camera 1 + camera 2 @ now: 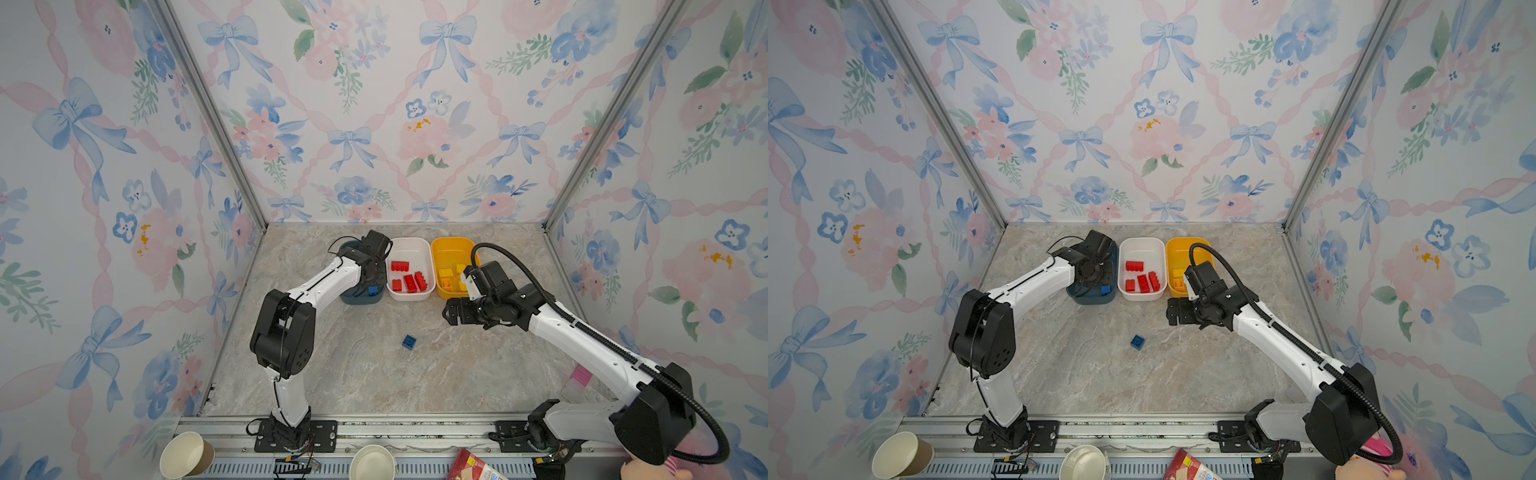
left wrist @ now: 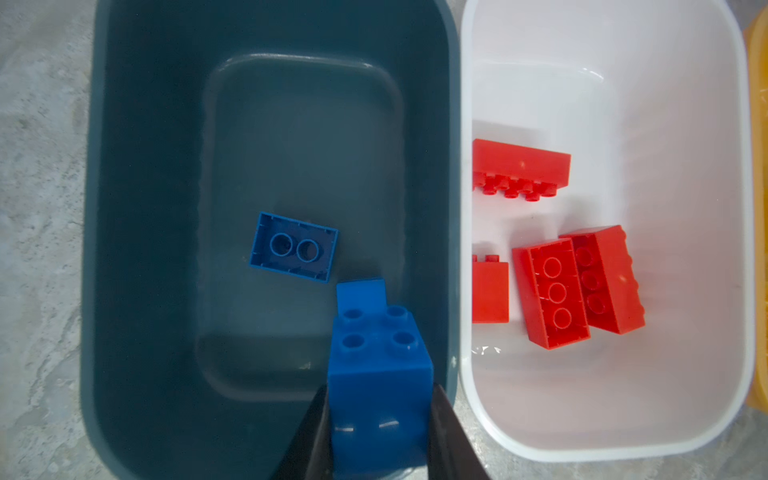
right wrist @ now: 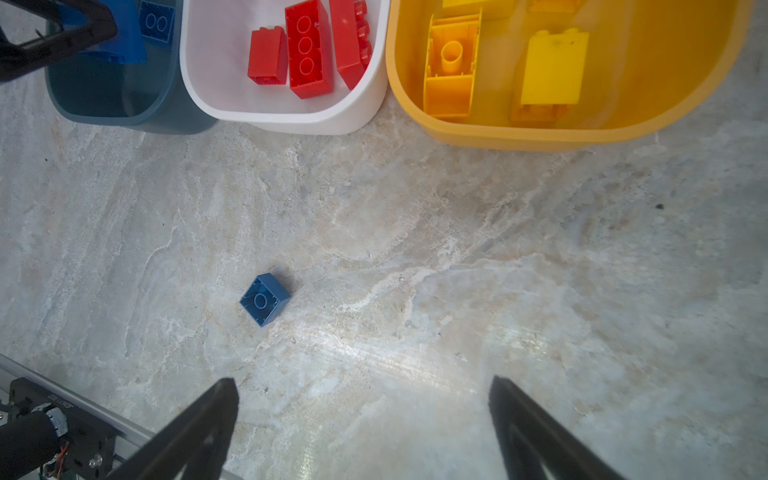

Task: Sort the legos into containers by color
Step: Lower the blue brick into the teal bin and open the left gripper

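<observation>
Blue brick (image 2: 378, 357), pinched by left gripper (image 2: 380, 399) over the dark blue tub (image 2: 137, 208), should be dropped low; right gripper (image 3: 362, 385) is spread wide.

**A robot test cell dressed up as a room**

This is looking like a robotics lab bench. Floral wallpaper panels (image 1: 374, 124) are standing in for walls, but bare aluminium posts (image 1: 212, 112) are holding them at the corners, and they are enclosing only a marble-look tabletop (image 1: 374, 374). A left arm (image 1: 320, 286) and a right arm (image 1: 582, 340) are sitting on black base plates (image 1: 324, 434) fixed to a slotted metal rail (image 1: 415, 428) along the front edge. A ribbed cable conduit (image 1: 519, 262) is looping from the right arm, and loose wiring (image 1: 307, 461) is hanging below the rail. Two paper cups (image 1: 187, 455) and a red snack packet (image 1: 473, 465) are lying at the front, outside the work surface.
</observation>
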